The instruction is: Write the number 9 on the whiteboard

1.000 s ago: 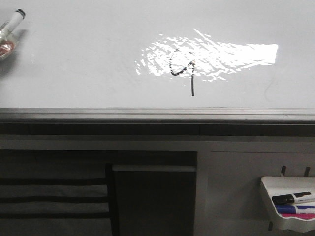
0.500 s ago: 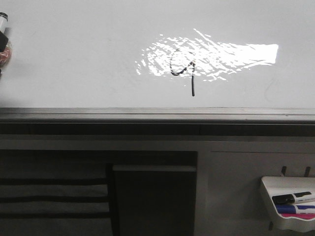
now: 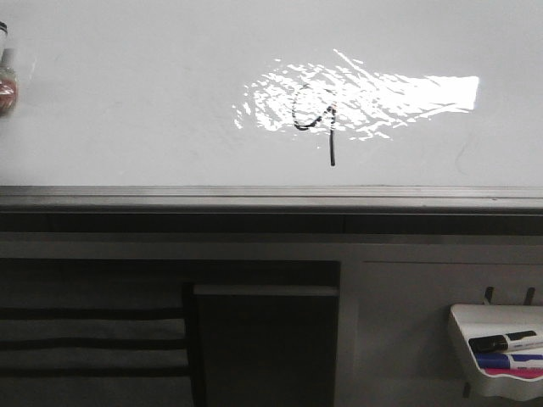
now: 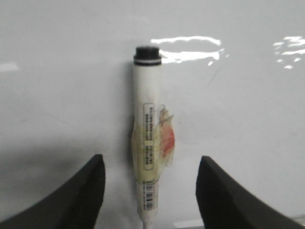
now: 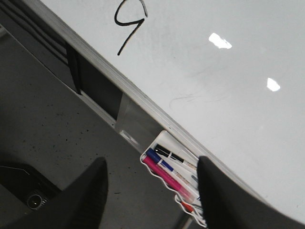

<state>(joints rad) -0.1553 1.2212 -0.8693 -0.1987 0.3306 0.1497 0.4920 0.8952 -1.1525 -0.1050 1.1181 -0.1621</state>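
The whiteboard [image 3: 127, 102] fills the upper front view, with a silver edge strip along its near side. The number 9 [image 3: 318, 123] is drawn in black inside a bright glare patch; it also shows in the right wrist view [image 5: 129, 24]. My left gripper [image 4: 151, 160] is open over the whiteboard [image 4: 248, 119]. A white marker [image 4: 147, 119] with a black cap and yellowish tape stands between the jaws, touching neither. Only a sliver of the marker [image 3: 5, 76] shows at the front view's left edge. My right gripper [image 5: 151, 163] is open and empty, off the board's edge.
A small white tray [image 3: 475, 315] hangs below the board at the right, holding black, blue and pink markers [image 3: 509, 360]; it also shows in the right wrist view [image 5: 164, 136]. Under the edge strip [image 3: 271, 197] are a grey frame and a dark recess [image 3: 263, 348].
The marker and left gripper have slid left along the board, almost out of the front view. The drawn 9 is unchanged.
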